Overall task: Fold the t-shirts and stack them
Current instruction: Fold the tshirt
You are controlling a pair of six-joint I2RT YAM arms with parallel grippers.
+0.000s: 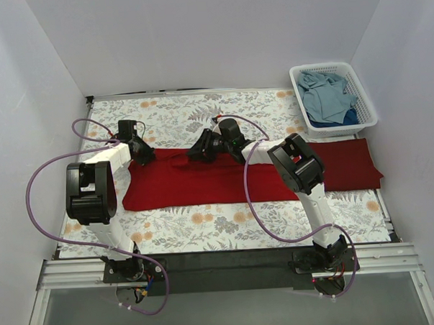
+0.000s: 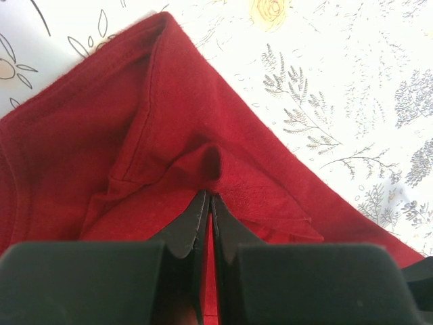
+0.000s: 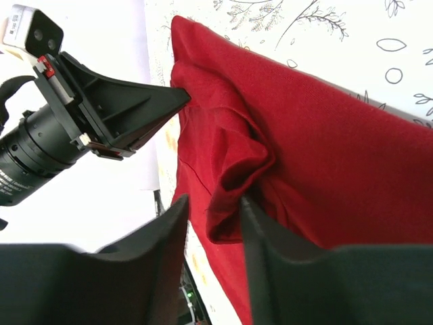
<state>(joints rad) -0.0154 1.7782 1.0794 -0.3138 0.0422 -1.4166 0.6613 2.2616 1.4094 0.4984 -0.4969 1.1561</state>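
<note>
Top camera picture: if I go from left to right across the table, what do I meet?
Left fingers (pinching the bright red t-shirt) → right fingers → maroon t-shirt.

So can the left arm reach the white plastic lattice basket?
Probably not: the basket sits far right, beyond the right arm, and the left claw pinches the bright red cloth t-shirt.
</note>
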